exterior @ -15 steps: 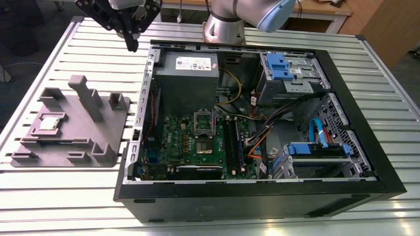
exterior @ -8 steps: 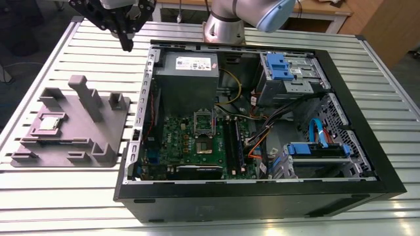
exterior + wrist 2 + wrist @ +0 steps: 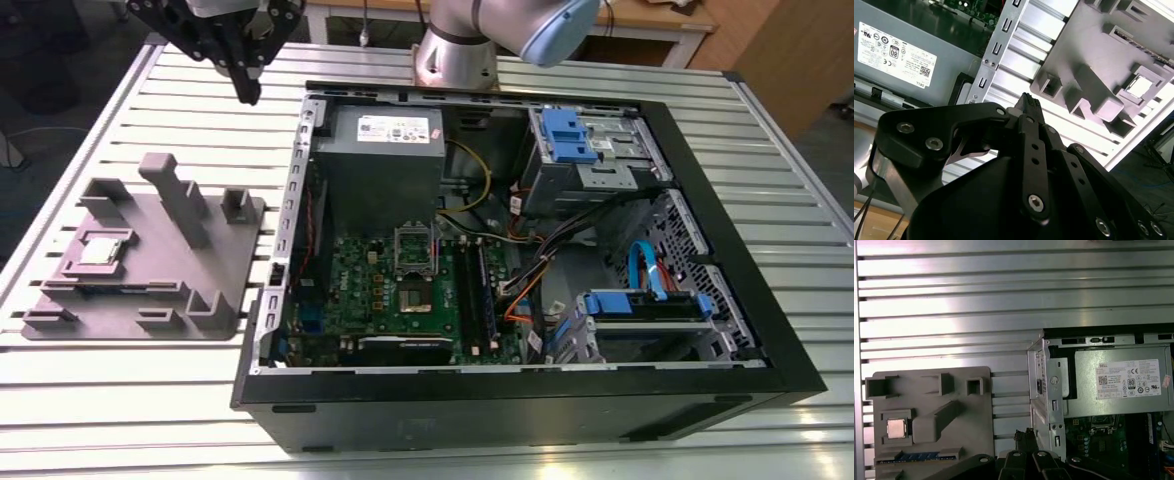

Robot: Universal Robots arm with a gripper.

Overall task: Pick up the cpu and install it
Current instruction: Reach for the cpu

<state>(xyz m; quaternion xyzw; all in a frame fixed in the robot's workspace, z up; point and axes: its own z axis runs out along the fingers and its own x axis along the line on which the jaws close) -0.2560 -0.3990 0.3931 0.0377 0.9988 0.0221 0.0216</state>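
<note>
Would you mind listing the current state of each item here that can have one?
cpu: seated in a pocket of the grey fixture, not gripped.
gripper: shut, holding nothing, well away from the cpu.
computer case: lying on its side, side panel off, interior exposed.
cpu socket: dark inside, no silvery chip seen in it.

An open computer case (image 3: 534, 412) (green motherboard (image 3: 387, 282) inside) lies on the slatted table (image 3: 134, 405) beside a grey fixture (image 3: 220, 270).
</note>
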